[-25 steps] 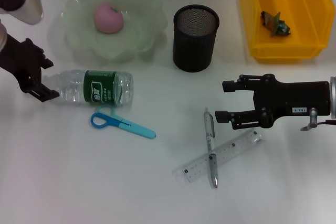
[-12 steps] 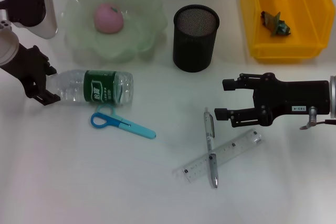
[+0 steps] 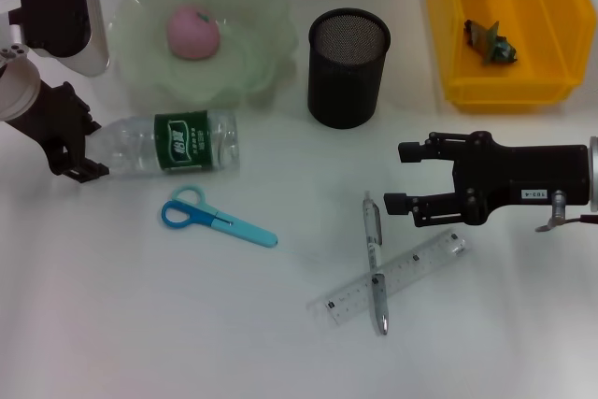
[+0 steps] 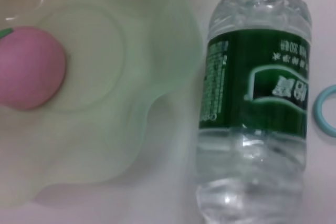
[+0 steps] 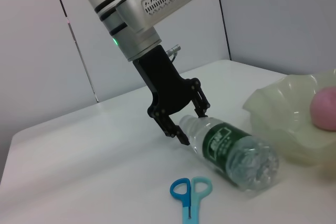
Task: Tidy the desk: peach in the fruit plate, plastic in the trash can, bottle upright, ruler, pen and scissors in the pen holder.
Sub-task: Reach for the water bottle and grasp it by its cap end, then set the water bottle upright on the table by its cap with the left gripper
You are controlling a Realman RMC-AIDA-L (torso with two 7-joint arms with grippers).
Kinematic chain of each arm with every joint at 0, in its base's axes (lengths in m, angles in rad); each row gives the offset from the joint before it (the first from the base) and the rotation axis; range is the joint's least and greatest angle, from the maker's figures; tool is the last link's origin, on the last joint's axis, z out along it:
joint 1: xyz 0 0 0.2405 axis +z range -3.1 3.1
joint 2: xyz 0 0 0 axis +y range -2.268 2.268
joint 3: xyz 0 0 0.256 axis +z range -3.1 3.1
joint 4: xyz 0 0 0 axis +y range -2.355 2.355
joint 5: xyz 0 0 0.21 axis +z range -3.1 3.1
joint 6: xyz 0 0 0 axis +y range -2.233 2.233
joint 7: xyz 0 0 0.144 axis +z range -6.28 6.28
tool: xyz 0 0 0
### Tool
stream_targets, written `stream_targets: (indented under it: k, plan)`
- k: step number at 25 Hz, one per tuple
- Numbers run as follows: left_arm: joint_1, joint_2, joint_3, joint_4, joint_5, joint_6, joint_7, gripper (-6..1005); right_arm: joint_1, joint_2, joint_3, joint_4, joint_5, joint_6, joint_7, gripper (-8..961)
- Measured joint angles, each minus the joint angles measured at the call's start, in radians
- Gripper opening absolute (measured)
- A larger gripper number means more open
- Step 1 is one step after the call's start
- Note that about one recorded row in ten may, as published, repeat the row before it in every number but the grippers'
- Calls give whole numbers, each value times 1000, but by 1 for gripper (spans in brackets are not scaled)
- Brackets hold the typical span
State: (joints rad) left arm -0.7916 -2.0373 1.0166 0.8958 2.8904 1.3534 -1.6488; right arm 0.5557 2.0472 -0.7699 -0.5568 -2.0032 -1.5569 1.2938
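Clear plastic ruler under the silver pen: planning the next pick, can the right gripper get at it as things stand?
Probably only partly. The silver pen lies across the clear plastic ruler, though the ruler's end nearest the open right gripper is uncovered.

The white bench carries a black mesh pen holder. Left of the holder stand a green fruit plate and a lying bottle, with blue scissors nearer. Right of it sits a yellow bin; nearer lie a ruler and pen, crossed.
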Motion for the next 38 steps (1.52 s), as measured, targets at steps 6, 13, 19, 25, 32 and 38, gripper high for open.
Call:
stream_targets:
  k: [6,13,19,25,32,38]
  plan:
    - [2,0,0,9,0,7,12,554,-2,-1,0,0,0,0,2,833]
    - [4,0,-9,33,-1,34,13,453,-2,-2,0,0,0,-2,2,833]
    - [9,0,-46,100,-9,93,15,454,-2,-1,0,0,0,-3,2,833]
    - [4,2,-107,154,-43,175,36,454,-3,-1,0,0,0,-4,2,833]
    - [2,33,-163,193,-180,296,65,453,-5,-2,0,0,0,-5,2,834]
    - [4,42,-175,195,-232,313,76,454,-5,-2,0,0,0,-5,2,834]
